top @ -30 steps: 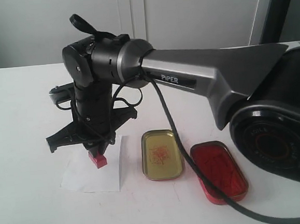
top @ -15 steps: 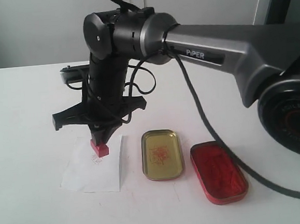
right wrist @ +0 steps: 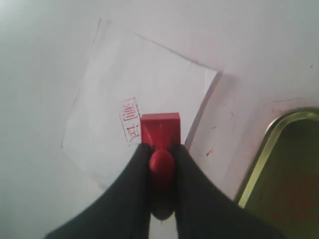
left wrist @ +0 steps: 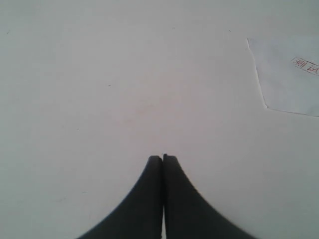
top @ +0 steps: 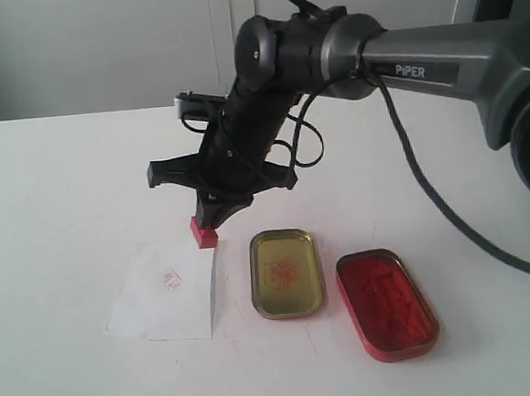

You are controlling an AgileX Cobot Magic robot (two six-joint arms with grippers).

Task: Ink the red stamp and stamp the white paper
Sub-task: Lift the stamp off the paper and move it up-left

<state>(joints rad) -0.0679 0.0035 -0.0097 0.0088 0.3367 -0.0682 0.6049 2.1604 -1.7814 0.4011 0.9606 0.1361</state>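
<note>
Hidden or unclear: the printing face of the small red plastic stamp (top: 204,232) (right wrist: 160,130) is turned away from every camera. Its thin knob is mostly covered by my fingers (right wrist: 130,194). The red imprint (top: 170,279) (right wrist: 129,122) (left wrist: 305,64) on the thin white paper sheet (top: 163,307) (right wrist: 149,69) (left wrist: 284,74) is too small to read. The left wrist view cuts the sheet at its edge, and the right wrist view shows only one corner of the gold-coloured oblong tin (top: 289,299) (right wrist: 279,164). My left hand (left wrist: 163,158) does not appear in the exterior view.

Surroundings: on the white counter (top: 54,196), lower centre of the exterior frame, the gold tin lies just right of the sheet with a red smudge inside. The oblong red tin with its ink pad (top: 342,284) lies lower right, close beside the gold tin. A black cable (top: 431,203) hangs from my dark arm (top: 419,57) and trails past the red tin. Nothing stands between stamp and sheet.

Hands: my right hand (top: 209,217) (right wrist: 160,154) grips the stamp by its knob, fingers closed against it, base pointing down. In the exterior frame the stamp sits centre left, by the sheet's upper right corner, apparently lifted off the counter. My left hand has its fingers pressed together on nothing, above bare counter.
</note>
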